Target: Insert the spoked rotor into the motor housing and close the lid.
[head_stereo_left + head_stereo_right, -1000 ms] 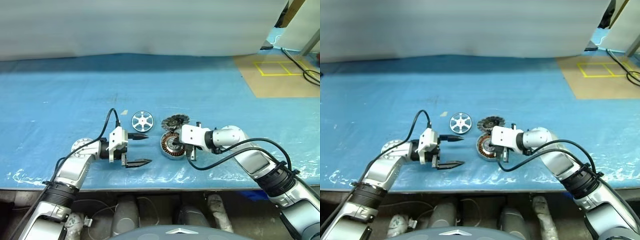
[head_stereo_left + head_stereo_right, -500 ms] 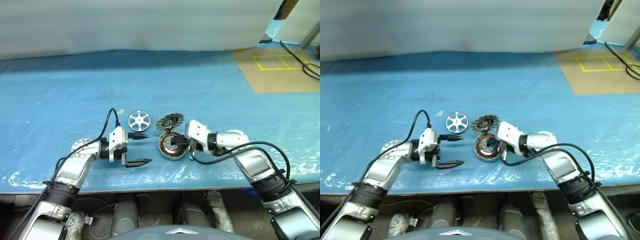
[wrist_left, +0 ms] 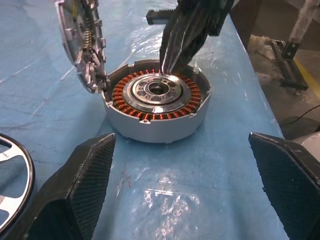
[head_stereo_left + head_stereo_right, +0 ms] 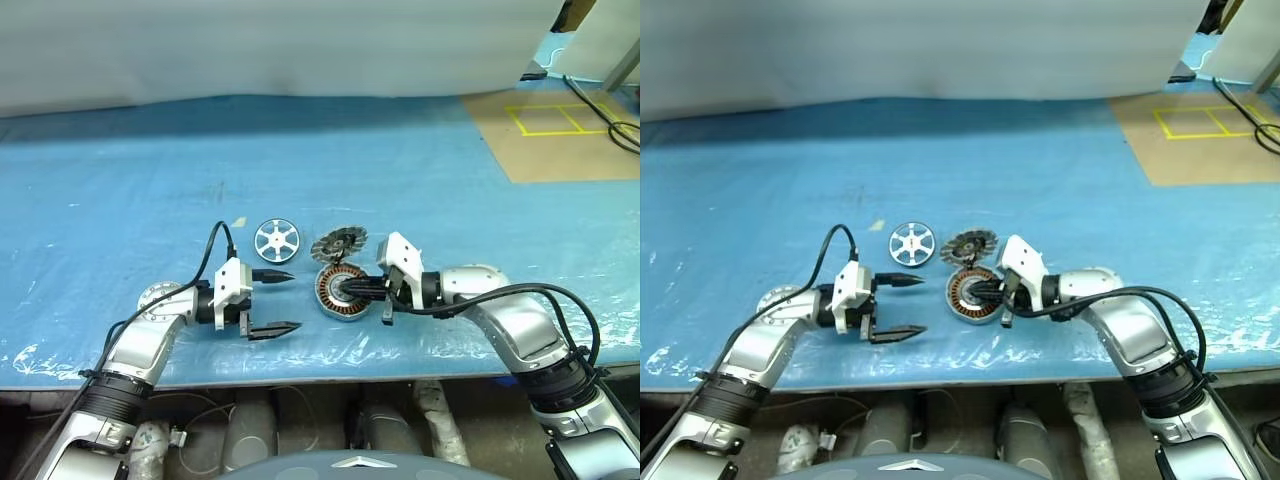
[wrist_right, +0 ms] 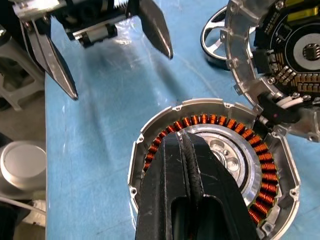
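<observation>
R pincer (image 4: 352, 290) shut, tips over motor housing (image 4: 340, 292) – L pincer (image 4: 285, 300) wide, empty.

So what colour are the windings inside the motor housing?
Copper-orange, ringing the inside of the motor housing; the right wrist view shows them best.

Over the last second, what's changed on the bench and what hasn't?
The right gripper, shut, has rolled at the wrist, and its closed tips now sit over the centre of the motor housing. The left gripper stays open and in place. The spoked rotor and the lid lie where they were.
</observation>
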Controlling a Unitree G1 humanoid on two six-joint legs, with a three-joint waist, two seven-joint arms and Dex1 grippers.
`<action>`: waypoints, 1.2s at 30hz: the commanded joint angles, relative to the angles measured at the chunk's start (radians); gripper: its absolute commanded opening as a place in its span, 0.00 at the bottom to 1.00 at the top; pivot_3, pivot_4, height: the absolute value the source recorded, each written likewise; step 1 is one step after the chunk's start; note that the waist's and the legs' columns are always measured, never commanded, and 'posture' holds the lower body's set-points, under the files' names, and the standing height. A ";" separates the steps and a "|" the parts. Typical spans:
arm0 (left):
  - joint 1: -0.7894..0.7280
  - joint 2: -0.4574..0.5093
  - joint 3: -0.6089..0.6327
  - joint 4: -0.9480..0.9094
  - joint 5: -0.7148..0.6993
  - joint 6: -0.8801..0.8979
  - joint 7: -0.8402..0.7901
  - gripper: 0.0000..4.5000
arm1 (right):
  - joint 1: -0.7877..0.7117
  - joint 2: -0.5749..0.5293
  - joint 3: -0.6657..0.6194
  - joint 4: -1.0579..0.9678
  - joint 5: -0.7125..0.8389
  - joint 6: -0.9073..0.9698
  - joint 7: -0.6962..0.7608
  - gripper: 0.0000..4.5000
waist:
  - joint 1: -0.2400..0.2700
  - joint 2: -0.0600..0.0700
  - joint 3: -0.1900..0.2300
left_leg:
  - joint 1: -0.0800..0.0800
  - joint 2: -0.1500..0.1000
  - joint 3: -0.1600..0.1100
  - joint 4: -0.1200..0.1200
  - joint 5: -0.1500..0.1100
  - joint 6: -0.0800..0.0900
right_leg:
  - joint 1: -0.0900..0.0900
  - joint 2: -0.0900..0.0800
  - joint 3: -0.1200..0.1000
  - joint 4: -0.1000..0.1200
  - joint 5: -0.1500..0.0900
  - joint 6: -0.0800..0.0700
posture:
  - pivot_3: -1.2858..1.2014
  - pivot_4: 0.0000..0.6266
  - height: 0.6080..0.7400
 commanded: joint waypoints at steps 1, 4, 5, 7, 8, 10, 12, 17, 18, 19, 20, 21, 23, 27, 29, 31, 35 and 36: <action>-0.008 -0.003 0.035 -0.078 -0.035 -0.006 0.024 1.00 | 0.002 0.012 -0.015 -0.049 0.000 -0.014 -0.025 0.01 | 0.000 0.000 0.000 | 0.000 0.000 0.000 0.001 0.000 0.000 | 0.000 0.000 0.000 0.001 0.000 0.000 | 0.52 0.24 1.00; 0.008 0.003 0.039 -0.138 -0.049 0.013 0.041 1.00 | 0.023 0.015 -0.024 -0.082 0.019 0.011 -0.044 0.01 | 0.001 0.000 0.000 | 0.000 0.000 0.000 0.003 0.000 0.000 | 0.000 0.000 0.000 0.002 0.000 0.000 | 0.52 0.24 1.00; 0.014 0.007 0.040 -0.159 -0.054 0.022 0.046 1.00 | 0.033 0.016 -0.026 -0.099 0.028 0.024 -0.050 0.01 | 0.001 0.000 0.000 | 0.000 0.000 0.000 0.003 0.000 0.000 | 0.000 0.000 0.000 0.003 0.000 0.000 | 0.52 0.24 1.00; 0.025 0.013 0.041 -0.192 -0.061 0.038 0.055 1.00 | 0.054 0.016 -0.023 -0.119 0.031 0.035 -0.060 0.01 | 0.001 0.000 0.000 | 0.000 0.000 0.000 0.003 0.000 0.000 | 0.000 0.000 0.000 0.003 0.000 0.000 | 0.52 0.24 1.00; 0.031 0.014 0.040 -0.204 -0.063 0.044 0.060 1.00 | 0.064 0.016 -0.017 -0.122 0.025 0.035 -0.066 0.01 | 0.001 0.000 0.000 | 0.000 0.000 0.000 0.003 0.000 0.000 | 0.000 0.000 0.001 0.003 0.000 0.000 | 0.52 0.24 1.00; 0.042 0.015 0.037 -0.225 -0.065 0.055 0.067 1.00 | 0.078 0.023 -0.008 -0.120 0.013 0.036 -0.084 0.01 | 0.001 0.000 0.000 | 0.001 0.000 0.000 0.003 0.000 0.000 | 0.001 0.000 0.001 0.003 0.000 0.000 | 0.52 0.24 1.00; 0.050 0.016 0.034 -0.240 -0.066 0.063 0.070 1.00 | 0.082 0.041 -0.010 -0.103 0.003 0.030 -0.110 0.01 | -0.001 0.000 0.000 | 0.001 0.000 0.000 0.004 0.000 0.000 | 0.000 0.000 0.001 0.003 0.000 0.000 | 0.52 0.24 1.00; 0.040 0.016 0.034 -0.253 -0.070 0.076 0.074 1.00 | 0.073 0.072 -0.023 -0.041 -0.028 0.000 -0.161 0.01 | 0.000 0.000 0.000 | 0.001 0.000 0.000 0.006 0.000 0.000 | 0.000 0.000 0.001 0.007 0.000 0.000 | 0.52 0.24 1.00; 0.037 0.016 0.034 -0.252 -0.070 0.078 0.074 1.00 | 0.072 0.073 -0.026 -0.036 -0.027 -0.002 -0.161 0.01 | 0.000 0.000 0.000 | 0.001 0.000 0.000 0.006 0.000 0.000 | 0.000 0.000 0.001 0.007 0.000 -0.001 | 0.52 0.24 1.00; 0.032 0.014 0.033 -0.250 -0.068 0.078 0.075 1.00 | 0.065 0.077 -0.031 -0.027 -0.027 -0.004 -0.165 0.01 | 0.000 0.000 0.000 | 0.001 0.000 0.000 0.007 0.000 0.000 | 0.001 0.000 0.002 0.007 0.000 -0.001 | 0.52 0.24 1.00; 0.029 0.012 0.032 -0.246 -0.066 0.077 0.075 1.00 | 0.059 0.079 -0.032 -0.017 -0.030 -0.009 -0.167 0.01 | 0.000 0.000 0.000 | 0.001 0.000 0.000 0.007 0.000 0.000 | 0.001 0.000 0.002 0.007 0.000 -0.001 | 0.52 0.24 1.00; 0.026 0.011 0.030 -0.242 -0.065 0.076 0.075 1.00 | 0.054 0.081 -0.033 -0.007 -0.035 -0.016 -0.171 0.01 | 0.000 0.000 0.000 | 0.001 0.000 0.000 0.007 0.000 0.000 | 0.001 0.000 0.002 0.007 0.000 -0.001 | 0.52 0.24 1.00; 0.023 0.008 0.024 -0.238 -0.059 0.068 0.073 1.00 | 0.040 0.091 -0.038 0.020 -0.046 -0.026 -0.185 0.01 | 0.000 0.000 0.000 | 0.002 0.000 0.000 0.007 0.000 0.000 | 0.001 0.000 0.002 0.009 0.000 -0.001 | 0.52 0.24 1.00; 0.017 0.003 0.018 -0.233 -0.054 0.066 0.075 1.00 | 0.024 0.110 -0.064 0.055 -0.028 -0.016 -0.189 0.01 | -0.001 0.000 0.000 | 0.002 0.000 0.000 0.007 0.000 0.000 | 0.000 0.000 0.002 0.009 0.000 -0.001 | 0.52 0.24 1.00; 0.014 0.004 0.018 -0.227 -0.052 0.062 0.072 1.00 | 0.021 0.089 -0.038 0.076 -0.064 -0.034 -0.178 0.01 | 0.000 0.000 0.000 | 0.002 0.000 0.000 0.007 0.000 0.000 | 0.000 0.000 0.002 0.009 0.000 -0.001 | 0.52 0.24 1.00; 0.011 0.006 0.019 -0.223 -0.051 0.061 0.071 1.00 | 0.023 0.078 -0.018 0.090 -0.092 -0.051 -0.173 0.01 | 0.000 0.000 0.000 | 0.002 0.000 0.000 0.007 0.000 0.000 | 0.001 0.000 0.002 0.009 0.000 0.000 | 0.52 0.24 1.00; 0.011 0.011 0.021 -0.219 -0.047 0.058 0.066 1.00 | 0.034 0.089 -0.002 0.070 -0.095 -0.068 -0.158 0.01 | 0.000 0.000 0.000 | 0.003 0.000 0.000 0.008 0.000 0.000 | 0.001 0.000 0.002 0.010 0.000 0.000 | 0.52 0.24 1.00; 0.010 0.011 0.021 -0.219 -0.047 0.059 0.066 1.00 | 0.030 0.106 -0.024 0.061 -0.066 -0.047 -0.163 0.01 | -0.001 0.000 0.000 | 0.003 0.000 0.000 0.008 0.000 0.000 | 0.001 0.000 0.002 0.011 0.000 0.000 | 0.52 0.24 1.00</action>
